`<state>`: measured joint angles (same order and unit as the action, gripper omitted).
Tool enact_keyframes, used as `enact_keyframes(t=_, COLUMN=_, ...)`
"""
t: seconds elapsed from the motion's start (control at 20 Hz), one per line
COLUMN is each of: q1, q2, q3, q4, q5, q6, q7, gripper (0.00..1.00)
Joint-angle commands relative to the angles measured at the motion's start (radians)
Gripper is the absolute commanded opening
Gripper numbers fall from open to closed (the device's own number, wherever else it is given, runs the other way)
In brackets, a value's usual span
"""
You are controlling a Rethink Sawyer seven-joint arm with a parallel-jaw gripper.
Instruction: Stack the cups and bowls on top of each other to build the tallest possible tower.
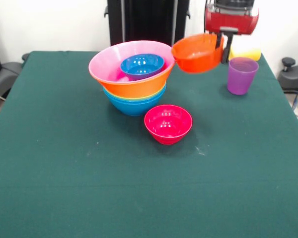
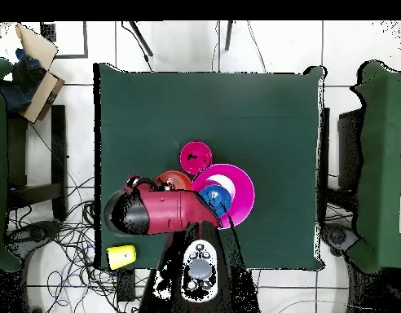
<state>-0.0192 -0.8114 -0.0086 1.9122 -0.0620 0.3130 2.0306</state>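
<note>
Tower point(image 1: 134, 79) sits far-centre on the green table point(image 1: 89, 188). Visible layers, bottom up: 1 light blue bowl point(image 1: 134, 105) at the base, a thin green rim point(image 1: 139, 97) just above it, 1 large orange bowl point(image 1: 136, 88), 1 large pink bowl point(image 1: 109, 63) nested in that, and 1 small dark blue bowl point(image 1: 142, 65) sitting inside the pink one. That makes 5 bowls counted in the stack; can't tell if another is hidden between them.

Loose on the table: 1 crimson bowl point(image 1: 168, 124), upright, just in front of the tower, close but not touching.

1 orange-red bowl point(image 1: 197, 52) is off the table, tilted, its rim almost at the pink bowl's rim on the tower's right in the front view. The tool point(image 1: 222, 47) grips it at its rim on the side away from the tower, one black finger inside the wall, one outside.

Cups: 2. The purple cup point(image 1: 241, 75) is upright on the table, right of the held bowl. The yellow cup point(image 1: 247, 51) is behind the purple one, partly hidden by the gripper; can't tell its pose from the front. Overhead shows the yellow cup at the table's edge beside the robot base point(image 2: 200, 273).

Overhead, the arm covers the held bowl and part of the tower; the pink rim, dark blue bowl and crimson bowl show.

Total seen: 7 bowls, 2 cups.
</note>
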Motion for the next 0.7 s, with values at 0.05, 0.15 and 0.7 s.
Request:
enact_keyframes(t=0.05, q1=-0.065, q2=-0.085, q3=0.093, q4=0.064, q5=0.008, q6=0.164, q7=-0.004, gripper=0.00)
enact_keyframes(t=0.15, q1=-0.076, q2=-0.085, q3=0.102, q4=0.062, q5=0.003, q6=0.168, q7=-0.006, gripper=0.00)
enact_keyframes(t=0.7, q1=-0.066, q2=-0.058, q3=0.098, q4=0.048, q5=-0.020, q6=0.144, q7=0.023, gripper=0.00)
